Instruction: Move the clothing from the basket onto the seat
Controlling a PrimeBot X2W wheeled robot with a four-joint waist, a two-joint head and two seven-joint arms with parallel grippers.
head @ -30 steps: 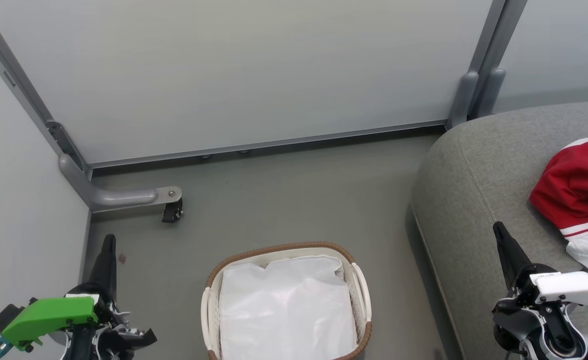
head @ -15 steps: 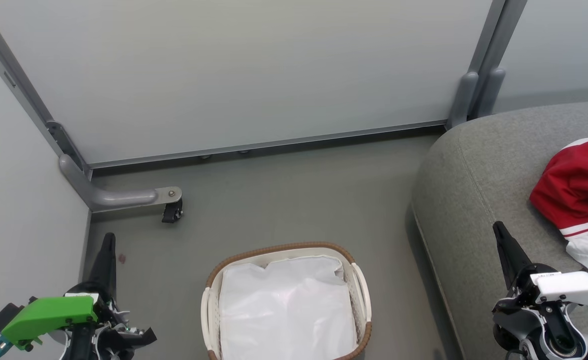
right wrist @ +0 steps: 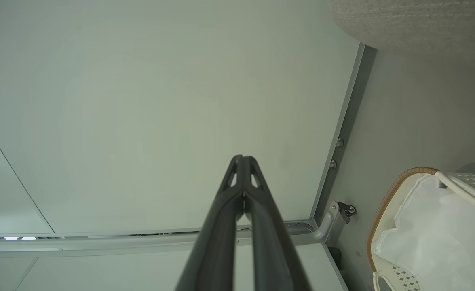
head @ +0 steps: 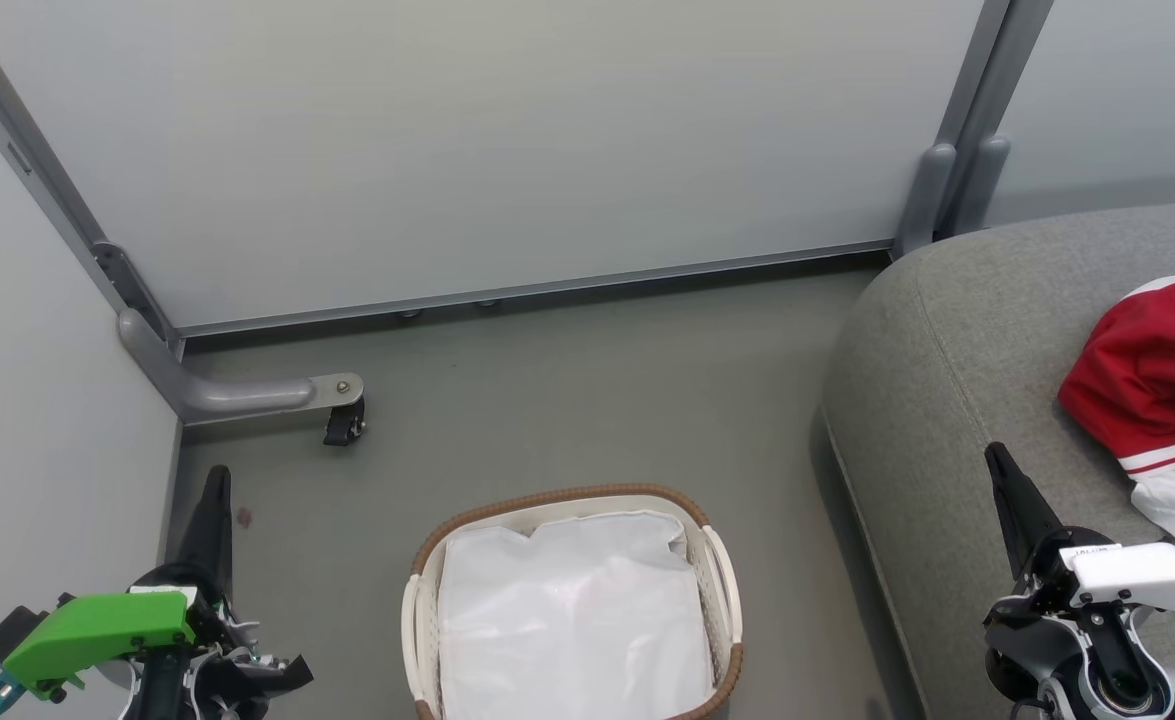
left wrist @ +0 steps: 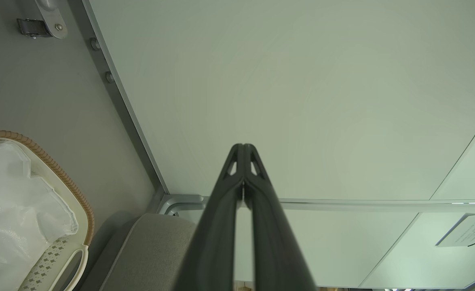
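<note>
Partition panels point(head: 507, 150): pale, they close off the far side of the grey floor.

Seat: the grey sofa point(head: 957, 340) is on the right, rounded corner toward the basket, with floor between them.

Basket point(head: 557, 496): low centre, on the floor. Inside I see the white liner point(head: 572, 620), crumpled along its far edge; no clothing on top of it.

Clothing: a red-and-white garment point(head: 1147, 380) lies bunched on the sofa cushion, partly cut by the right edge of the head view. Judgement: the transfer looks done, or nearly so.

Left gripper point(head: 215, 480): fingers pressed together at the tips, empty, above the floor left of the basket. Right gripper point(head: 997, 460): same, closed on nothing, over the sofa's front part, its wrist just beside the garment's white hem.

Small item: a black caster point(head: 344, 425) on the partition foot, well clear of the basket.

Risks:
- Another reach into the basket could pinch the liner, which is white and cloth-like, and drag it out.
- A sideways swing of the right wrist could catch the hem and pull the garment off the cushion.
</note>
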